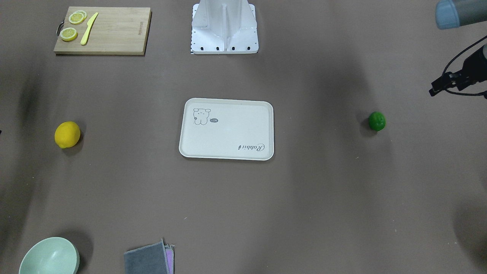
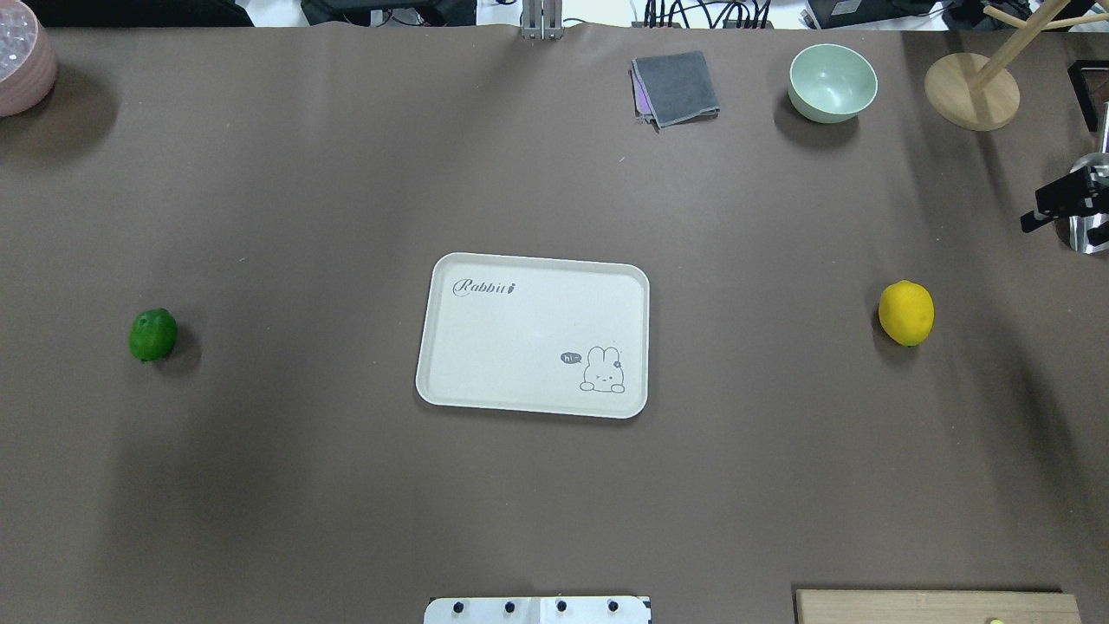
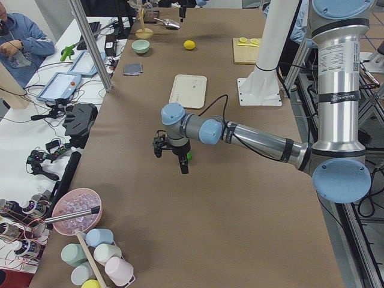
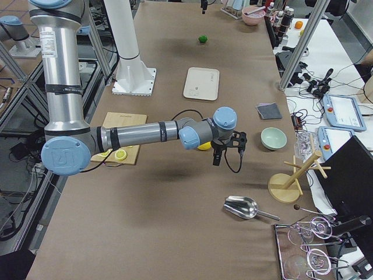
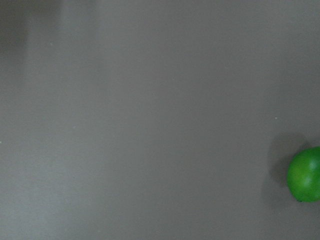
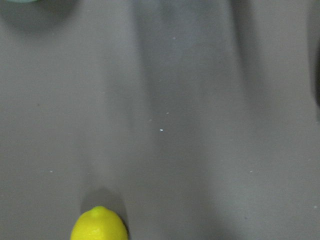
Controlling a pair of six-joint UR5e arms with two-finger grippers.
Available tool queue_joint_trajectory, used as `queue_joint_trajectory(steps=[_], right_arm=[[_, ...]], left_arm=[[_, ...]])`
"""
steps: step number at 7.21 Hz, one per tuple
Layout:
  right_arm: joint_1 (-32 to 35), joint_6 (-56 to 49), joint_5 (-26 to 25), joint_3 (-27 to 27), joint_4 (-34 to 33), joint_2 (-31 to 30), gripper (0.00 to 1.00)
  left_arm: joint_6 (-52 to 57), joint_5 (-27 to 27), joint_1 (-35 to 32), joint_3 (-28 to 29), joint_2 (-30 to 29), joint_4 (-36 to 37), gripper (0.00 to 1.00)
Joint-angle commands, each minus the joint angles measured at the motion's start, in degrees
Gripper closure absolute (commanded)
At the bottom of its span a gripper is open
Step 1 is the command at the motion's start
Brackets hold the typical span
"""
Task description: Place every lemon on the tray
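The cream-white tray (image 1: 236, 129) lies at the table's middle, with nothing on it; it also shows in the overhead view (image 2: 520, 338). The green lemon (image 1: 377, 121) (image 2: 152, 334) lies on the table on my left side. It shows at the right edge of the left wrist view (image 5: 305, 174). The yellow lemon (image 1: 67, 134) (image 2: 906, 313) lies on my right side and shows at the bottom of the right wrist view (image 6: 99, 226). My left gripper (image 1: 443, 83) hangs above the table beside the green lemon. My right gripper (image 2: 1053, 208) hangs near the yellow lemon. Both are open.
A wooden cutting board (image 1: 114, 30) with lemon slices and a yellow knife lies near the robot base (image 1: 224, 28). A pale green bowl (image 2: 832, 82), a folded grey cloth (image 2: 676, 87), a wooden stand (image 2: 970, 91) and a pink bowl (image 2: 22, 61) stand along the far edge.
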Motion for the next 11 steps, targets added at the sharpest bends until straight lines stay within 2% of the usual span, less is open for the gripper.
queue_joint_trajectory(steps=[1,2,4,6,8,11], right_arm=[[-6.5,10.4,-0.5,3.3,0.7,0.6,0.00],[-10.5,10.6,-3.7,4.8,0.7,0.6,0.00],[-16.8,9.8,-9.5,5.0,0.7,0.4,0.00],[-20.5,9.7,-12.6,3.8,0.7,0.4,0.00],[-21.5,8.5,-14.0,2.3,0.7,0.5,0.00],[-21.7,6.1,-14.6,0.2,0.6,1.8,0.00]], left_arm=[[-13.4,0.0,5.0,5.2,-3.1,-9.2,0.02],[-18.4,0.2,7.5,7.6,-5.7,-12.2,0.02],[-22.2,0.3,9.2,12.4,-11.6,-12.4,0.02],[-22.9,0.9,12.1,12.9,-12.4,-12.6,0.03],[-22.9,4.8,15.7,12.6,-11.5,-16.0,0.03],[-22.7,8.4,19.8,12.5,-5.5,-25.3,0.05]])
